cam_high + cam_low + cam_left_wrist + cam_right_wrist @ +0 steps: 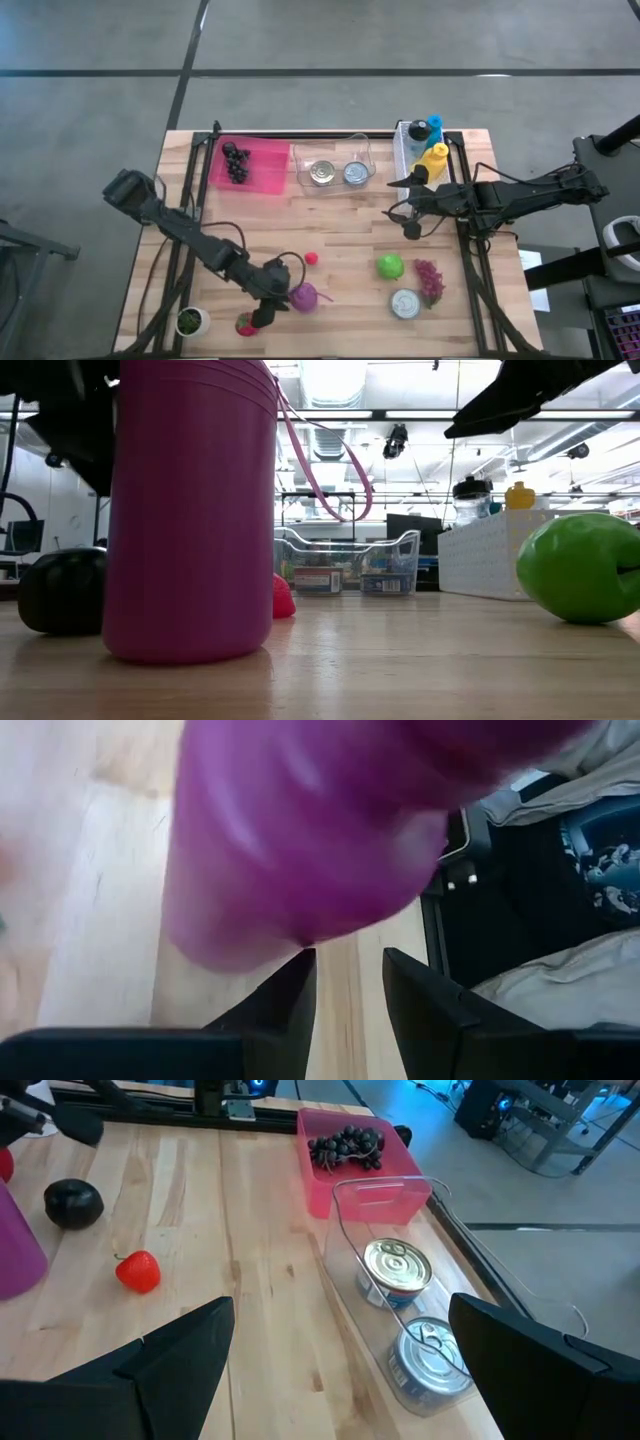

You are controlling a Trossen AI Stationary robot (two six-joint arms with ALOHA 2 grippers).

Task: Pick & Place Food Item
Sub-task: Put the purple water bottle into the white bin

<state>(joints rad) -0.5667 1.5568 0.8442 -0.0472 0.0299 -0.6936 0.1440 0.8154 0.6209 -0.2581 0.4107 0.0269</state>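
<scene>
Near the front edge of the tabletop (340,250), left of centre, stands the magenta cup (303,297), upright, smooth plastic, a thin strap looping from its rim. It lies directly ahead of the left claw (268,312), just beside the fingertips; the two dark fingers (290,1000) are parted only narrowly and grip nothing. The left arm is plainly the nearer one. A dark round fruit (73,1204) and a small glossy strawberry (138,1271) sit close by. Farther right rests a green apple (390,266). The right claw (410,222), spread wide, hovers beside the clear bin (334,165) holding two tins.
</scene>
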